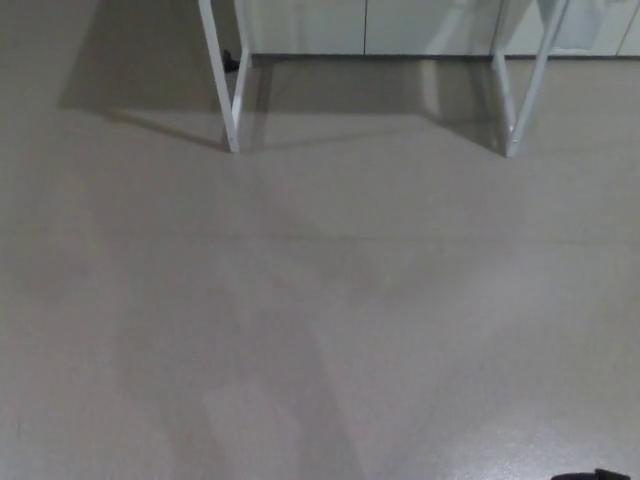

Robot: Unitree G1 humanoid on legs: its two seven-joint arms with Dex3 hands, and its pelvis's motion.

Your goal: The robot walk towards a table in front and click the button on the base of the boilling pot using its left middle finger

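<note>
The head view looks down on a bare grey floor (320,300) with soft shadows and a bright sheen near its lower right corner. At the far edge of the floor stand the white legs of a table: one pair at the left (222,80) and one pair at the right (520,85), with pale cabinet fronts (400,25) behind them. The tabletop, the boiling pot and its button lie outside the picture. Neither robot hand shows, so their state cannot be told. A small dark shape (590,476) sits at the bottom right edge, too little to identify.
</note>
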